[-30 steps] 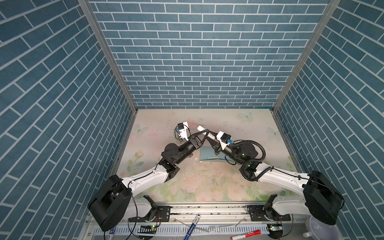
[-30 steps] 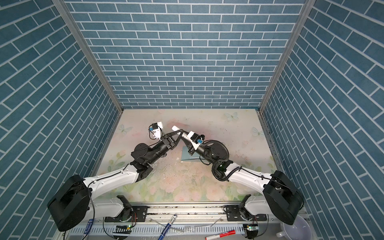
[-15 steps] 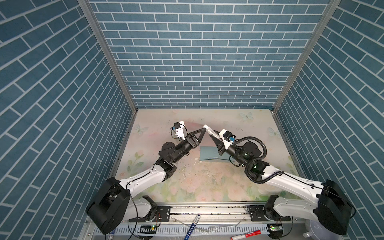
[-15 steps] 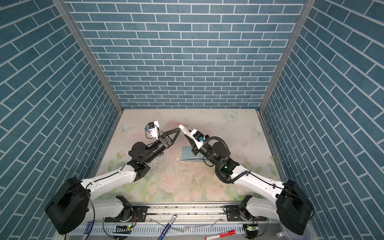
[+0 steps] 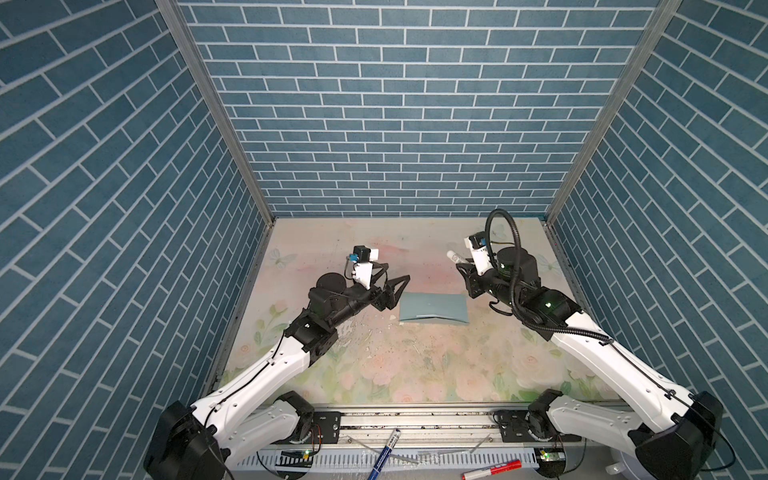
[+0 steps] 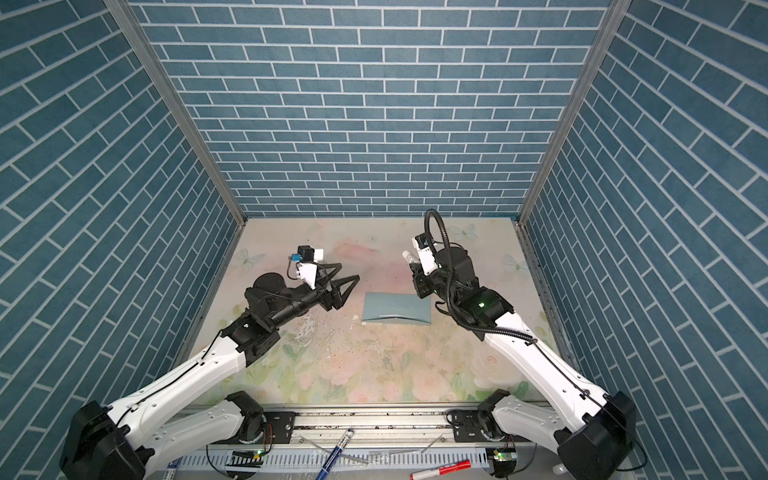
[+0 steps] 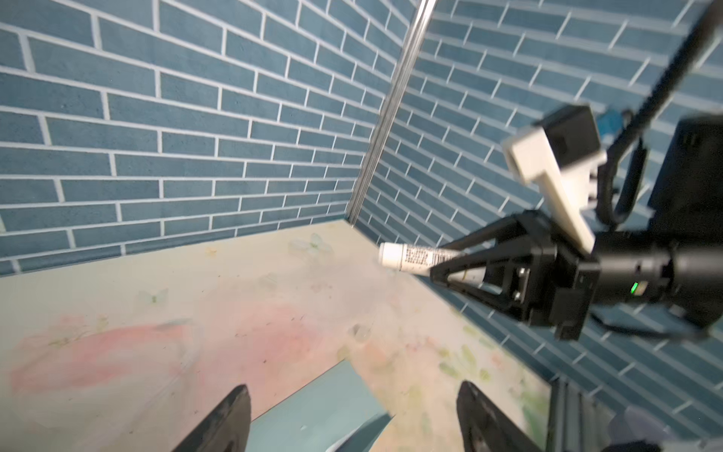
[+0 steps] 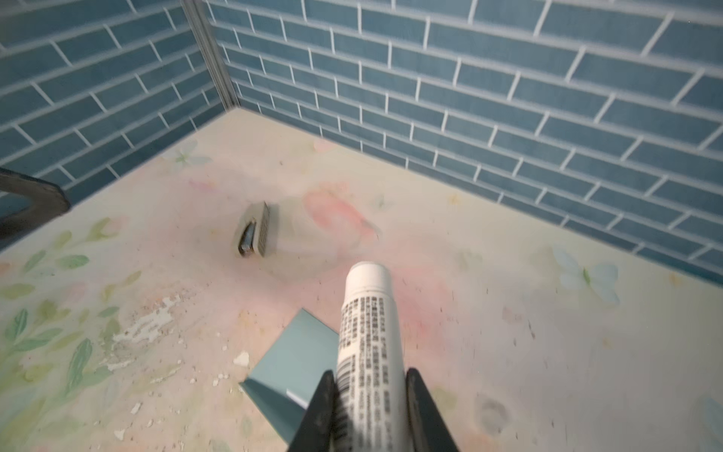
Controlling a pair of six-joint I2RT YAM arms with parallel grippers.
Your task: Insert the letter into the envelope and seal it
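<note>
The envelope lies flat on the flower-printed desk, about midway between the two arms in both top views, its long sides running across the scene and a shallow pointed fold line along its near edge. The letter shows in no view, and whether it sits inside the envelope cannot be told. The left gripper hangs just beside the envelope's left far corner with its jaws spread wide and nothing between them. The right gripper is off the right far corner, apart from the paper, with its jaws closed on a white tube that sticks out past the tips. Only the wrist views show what the tube looks like. In the left wrist view it carries black print and has a plain white end. In the right wrist view it points out over a corner of the envelope, where a pale sliver too small to name sits at the fold. That view alone also shows a small grey ridged object over the pink patch of the desk, blurred, so whether it rests there cannot be told. Only the top views take in the front rail, with a blue pen and a red marker.
</note>
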